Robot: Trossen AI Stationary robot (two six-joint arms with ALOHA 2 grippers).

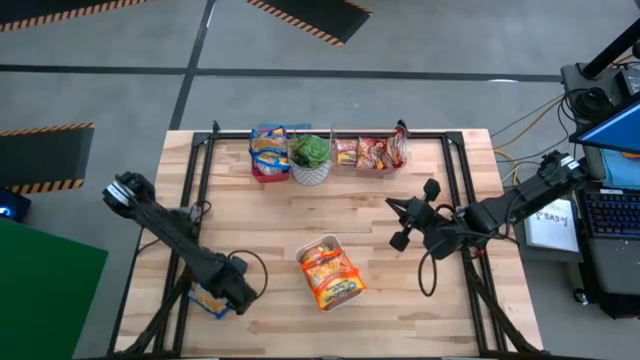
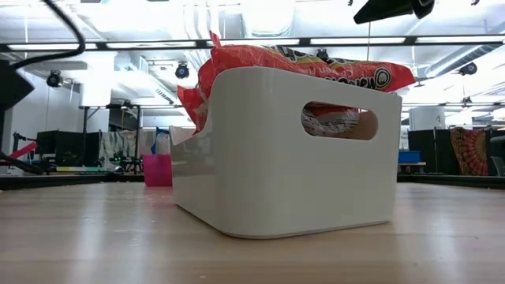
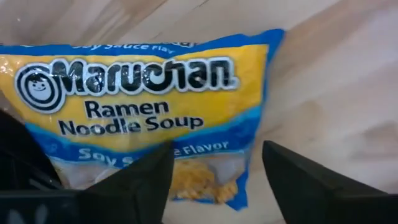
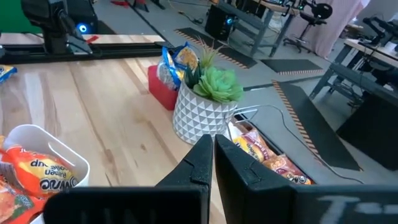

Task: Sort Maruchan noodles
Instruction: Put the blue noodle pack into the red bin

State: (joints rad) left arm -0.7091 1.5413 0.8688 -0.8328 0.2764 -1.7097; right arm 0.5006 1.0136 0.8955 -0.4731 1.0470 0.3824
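A blue-edged Maruchan packet (image 3: 143,93) lies flat on the table near its near left corner; it also shows in the high view (image 1: 207,300). My left gripper (image 3: 216,155) is open just over it (image 1: 232,290), one finger over the packet's end, the other beside its edge over bare wood. My right gripper (image 4: 212,146) is shut and empty, held above the table right of centre (image 1: 405,225). A white bin (image 1: 335,245) at the near centre holds orange packets (image 1: 328,275); in the low view the bin (image 2: 284,150) fills the middle, with the packets (image 2: 300,63) on top. My left gripper comes at the blue-edged packet from above, its fingers (image 3: 149,177) astride the packet's one short edge near a corner (image 3: 245,186). I cannot tell whether a finger touches the packet. The packet lies flat on the table.
At the far edge stand a red bin (image 1: 268,165) with blue packets, a green potted plant (image 1: 312,155) in a white pot, and a clear bin (image 1: 370,152) with red and orange packets. Bare wood lies between this row and the white bin.
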